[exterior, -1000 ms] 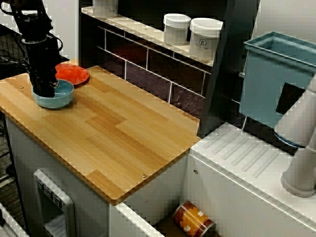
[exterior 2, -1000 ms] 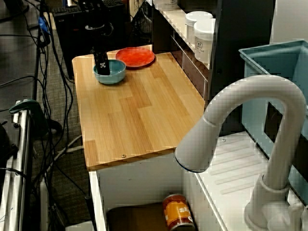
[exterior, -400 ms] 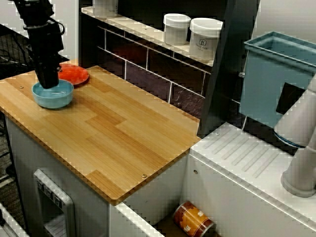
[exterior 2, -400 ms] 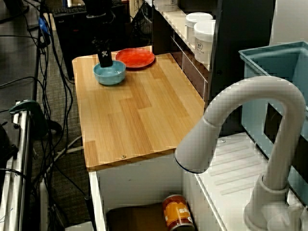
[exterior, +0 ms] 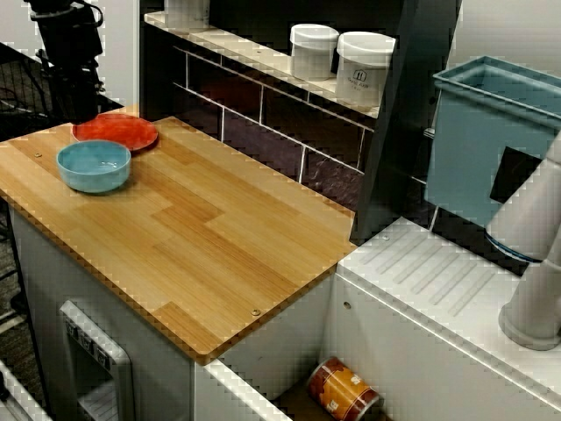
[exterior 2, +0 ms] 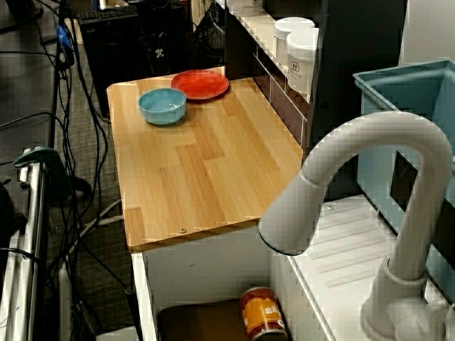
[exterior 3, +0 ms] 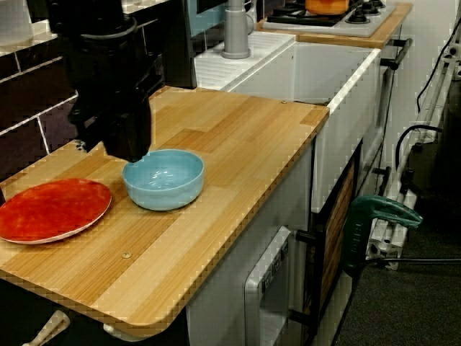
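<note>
1 blue bowl [exterior 3: 164,178] | 1 red plate [exterior 3: 52,209] | 2 white jars [exterior: 314,50] | gripper [exterior 3: 122,144]: state unclear

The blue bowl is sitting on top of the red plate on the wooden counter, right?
Not quite. The blue bowl is not on top of the red plate. It sits beside the plate, straight on the wooden counter, with a strip of bare wood between the two. The close view from the side shows that gap best.
</note>
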`<move>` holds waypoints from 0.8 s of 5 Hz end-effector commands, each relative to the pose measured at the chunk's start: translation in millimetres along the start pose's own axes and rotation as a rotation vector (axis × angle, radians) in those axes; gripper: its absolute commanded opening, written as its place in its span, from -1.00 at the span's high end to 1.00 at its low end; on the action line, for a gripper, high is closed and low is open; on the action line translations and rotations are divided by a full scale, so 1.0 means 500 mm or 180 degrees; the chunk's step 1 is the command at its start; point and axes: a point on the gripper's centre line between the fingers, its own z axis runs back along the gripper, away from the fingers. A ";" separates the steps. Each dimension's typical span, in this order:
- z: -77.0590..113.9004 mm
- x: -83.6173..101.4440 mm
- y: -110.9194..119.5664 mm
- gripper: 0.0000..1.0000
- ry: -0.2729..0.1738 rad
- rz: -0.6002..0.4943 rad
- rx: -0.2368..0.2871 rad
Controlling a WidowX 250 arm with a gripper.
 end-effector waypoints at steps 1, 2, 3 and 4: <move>0.028 -0.011 0.097 1.00 -0.0224 0.0121 0.0169; 0.015 -0.030 0.114 1.00 -0.0209 0.0167 0.0186; -0.017 -0.036 0.098 1.00 -0.0106 0.0116 0.0241; -0.037 -0.032 0.085 1.00 -0.0047 0.0073 0.0297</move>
